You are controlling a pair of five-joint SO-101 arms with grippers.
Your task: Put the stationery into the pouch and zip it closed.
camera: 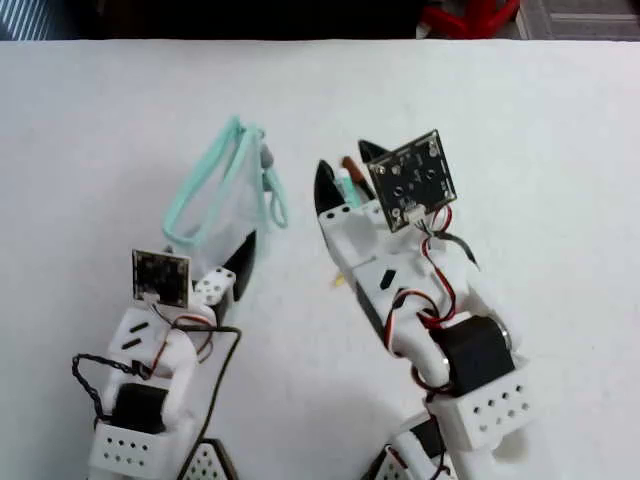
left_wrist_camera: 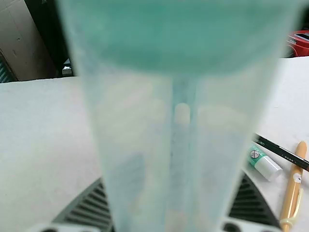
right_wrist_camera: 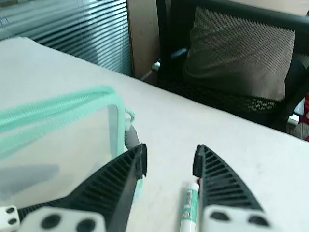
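Observation:
A clear pouch point(camera: 222, 200) with a mint-green zipper stands upright on the white table point(camera: 520, 120), its mouth facing up. My left gripper point(camera: 243, 262) is shut on the pouch's near end, and the pouch point(left_wrist_camera: 178, 121) covers the fingertips in the left wrist view. My right gripper point(right_wrist_camera: 170, 159) is open just right of the pouch point(right_wrist_camera: 58, 140), low over the stationery. A white-and-green glue stick point(right_wrist_camera: 190, 205) lies between its fingers. In the left wrist view the glue stick point(left_wrist_camera: 263, 163), a black pencil point(left_wrist_camera: 282, 152) and an orange pen point(left_wrist_camera: 293, 193) lie side by side.
The grey zipper pull point(right_wrist_camera: 131, 137) hangs at the pouch's far end, close to the right gripper's finger. A dark chair point(right_wrist_camera: 241, 63) stands beyond the table's far edge. Bare tabletop spreads out left of the pouch and right of the right arm.

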